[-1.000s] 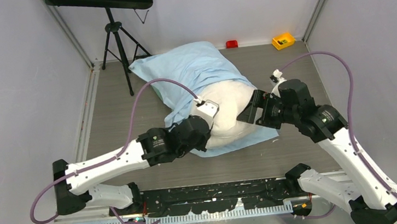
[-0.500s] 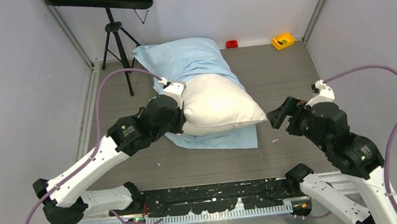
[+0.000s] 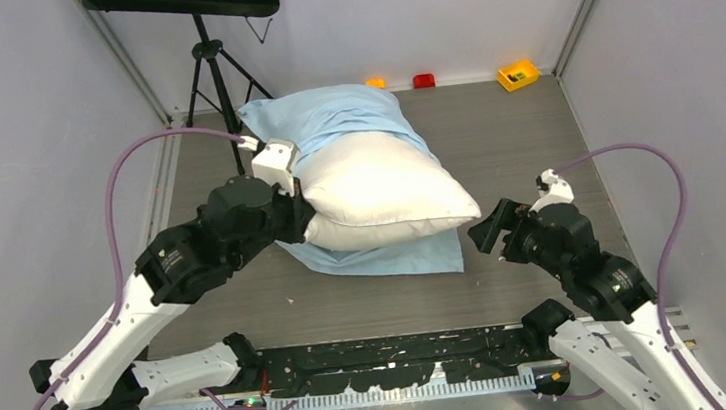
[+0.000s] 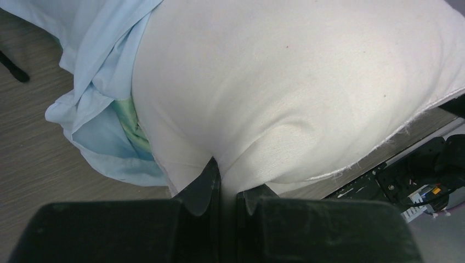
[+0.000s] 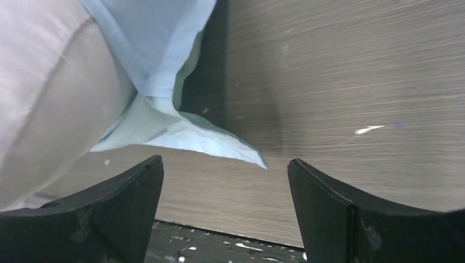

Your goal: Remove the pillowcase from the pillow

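Held up off the table (image 3: 533, 138) at its left end, the pillow (image 3: 378, 188) shows mostly bare, the pillowcase (image 3: 330, 113) bunched over its far end and trailing underneath. Left gripper (image 4: 225, 181) pinches the pillow's left edge; right gripper (image 5: 225, 170) gapes wide just beside the pillowcase's near corner, touching nothing.

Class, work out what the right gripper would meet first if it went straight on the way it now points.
Probably the pillowcase, its loose corner on the table, ahead of the open right gripper; depth is unclear.

Left pincer (image 4: 225, 182) clamped, arm reaching forward; right pincer (image 5: 225, 162) spread wide.
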Action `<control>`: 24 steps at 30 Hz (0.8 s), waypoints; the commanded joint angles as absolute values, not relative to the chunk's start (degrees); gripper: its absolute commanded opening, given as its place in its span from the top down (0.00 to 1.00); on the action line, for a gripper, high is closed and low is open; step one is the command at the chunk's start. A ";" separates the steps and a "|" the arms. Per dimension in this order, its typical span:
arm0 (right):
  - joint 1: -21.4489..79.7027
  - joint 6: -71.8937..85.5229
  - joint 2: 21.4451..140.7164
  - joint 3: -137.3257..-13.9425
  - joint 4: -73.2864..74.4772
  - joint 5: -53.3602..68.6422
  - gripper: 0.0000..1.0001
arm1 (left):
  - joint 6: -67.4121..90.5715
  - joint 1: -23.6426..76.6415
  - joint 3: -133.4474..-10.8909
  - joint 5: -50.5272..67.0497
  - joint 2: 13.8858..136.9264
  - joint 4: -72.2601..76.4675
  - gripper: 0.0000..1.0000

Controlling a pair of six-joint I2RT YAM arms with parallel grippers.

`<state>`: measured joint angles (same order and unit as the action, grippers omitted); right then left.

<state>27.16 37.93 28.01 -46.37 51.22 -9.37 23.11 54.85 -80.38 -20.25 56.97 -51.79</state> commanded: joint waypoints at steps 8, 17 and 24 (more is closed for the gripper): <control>26.94 44.82 33.41 -27.02 9.91 16.48 0.16 | 23.25 54.76 -86.08 -24.96 52.43 -48.34 1.00; 26.93 39.55 43.47 -28.25 -2.45 18.04 0.19 | 22.87 54.73 -86.47 -25.38 52.17 -48.77 1.00; 26.95 39.18 46.16 -28.03 -4.50 11.79 0.35 | 22.70 54.74 -87.62 -25.30 51.77 -49.45 1.00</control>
<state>27.16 40.34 44.71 -25.85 1.78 15.81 23.07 54.83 -83.26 -23.46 54.08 -54.94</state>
